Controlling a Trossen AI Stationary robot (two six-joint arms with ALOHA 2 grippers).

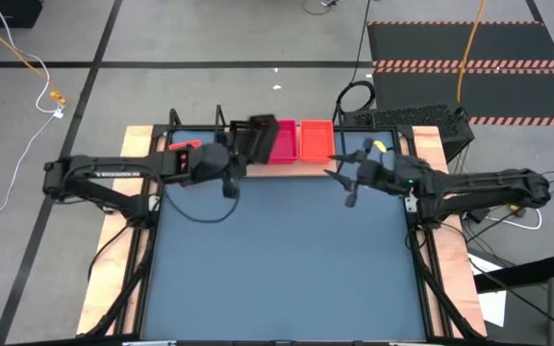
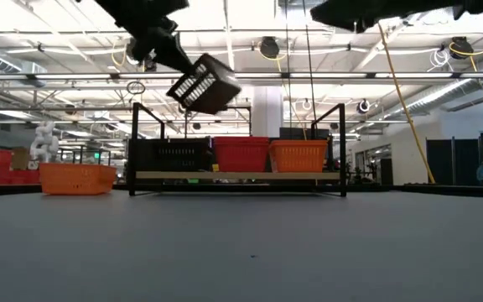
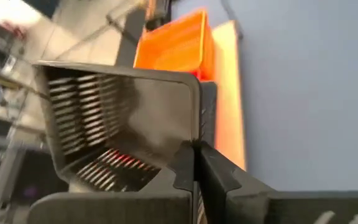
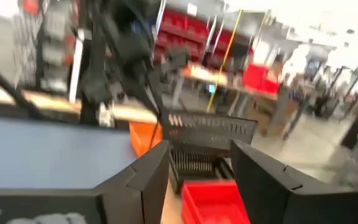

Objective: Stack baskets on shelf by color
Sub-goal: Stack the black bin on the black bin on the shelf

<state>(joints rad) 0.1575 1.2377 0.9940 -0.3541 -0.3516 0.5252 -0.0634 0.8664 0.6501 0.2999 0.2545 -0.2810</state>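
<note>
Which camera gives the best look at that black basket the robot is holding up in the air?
The low view: the black basket hangs tilted above the shelf. The high view shows it partly, the left wrist view its inside, clamped by the left gripper, and the right wrist view blurs it.

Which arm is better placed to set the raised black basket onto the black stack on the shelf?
Left. The left gripper is shut on the black basket, tilted in the air just above the black stack at that end of the shelf. The right gripper is open, empty, beside the orange basket.

black basket (image 3: 123,118) pinched in left tool (image 3: 197,177), orange basket (image 3: 176,46) beyond, blue tabletop (image 3: 309,93)
</note>
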